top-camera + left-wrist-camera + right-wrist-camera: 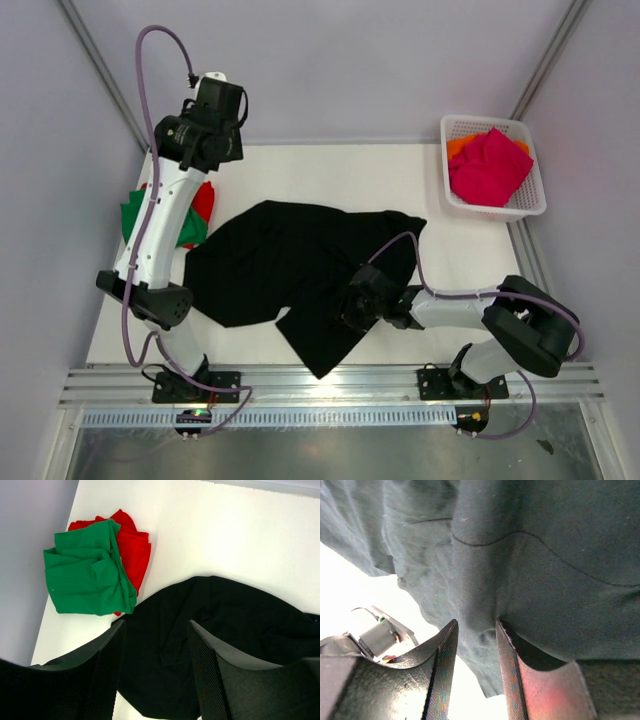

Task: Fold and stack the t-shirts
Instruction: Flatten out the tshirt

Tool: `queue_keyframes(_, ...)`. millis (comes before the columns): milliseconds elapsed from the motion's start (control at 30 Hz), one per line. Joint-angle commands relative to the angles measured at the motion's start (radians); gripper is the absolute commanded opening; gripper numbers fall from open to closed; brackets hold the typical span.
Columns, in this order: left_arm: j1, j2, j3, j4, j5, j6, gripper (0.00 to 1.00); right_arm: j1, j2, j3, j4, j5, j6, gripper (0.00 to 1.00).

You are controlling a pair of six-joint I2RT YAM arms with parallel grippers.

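A large black t-shirt (290,265) lies crumpled across the middle of the white table. My right gripper (355,302) is down on its front right part. In the right wrist view the right gripper (476,622) is open, its fingertips resting against the dark cloth (530,555), with nothing pinched between them. My left gripper (203,140) hangs high over the back left, and the left wrist view shows it (156,625) open and empty above the black shirt (225,625). A green t-shirt (87,575) lies on a red one (135,550) at the table's left edge.
A white lattice basket (530,205) stands at the back right, holding a magenta-pink shirt (490,165) over an orange one (460,146). Grey walls close in the left and right sides. The aluminium rail (330,385) with the arm bases runs along the near edge.
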Motion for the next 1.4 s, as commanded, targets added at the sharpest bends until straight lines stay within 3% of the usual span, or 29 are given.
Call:
queue_keyframes(0,-0.002,-0.039,0.029,0.013,0.016,0.019,0.56,0.066,0.078,-0.128,-0.587,0.058,0.041,0.43)
queue_keyframes(267,-0.001,-0.067,0.012,0.026,0.022,0.025,0.56,0.108,0.06,-0.015,-0.803,0.125,0.172,0.43)
queue_keyframes(567,-0.001,-0.081,-0.003,0.031,0.014,0.028,0.57,0.181,-0.075,0.307,-1.055,0.441,0.115,0.43)
queue_keyframes(767,-0.002,-0.084,-0.005,0.028,-0.013,0.028,0.57,0.181,-0.006,0.466,-1.193,0.55,0.051,0.43)
queue_keyframes(1000,-0.002,-0.091,-0.008,0.028,-0.033,0.028,0.57,0.181,0.026,0.556,-1.141,0.613,-0.064,0.43)
queue_keyframes(1200,-0.002,-0.096,-0.038,0.037,-0.013,0.008,0.57,0.177,-0.058,0.575,-0.879,0.713,-0.291,0.43)
queue_keyframes(1367,-0.001,-0.099,-0.038,0.034,-0.018,0.002,0.57,0.164,0.041,0.579,-0.824,0.682,-0.342,0.43)
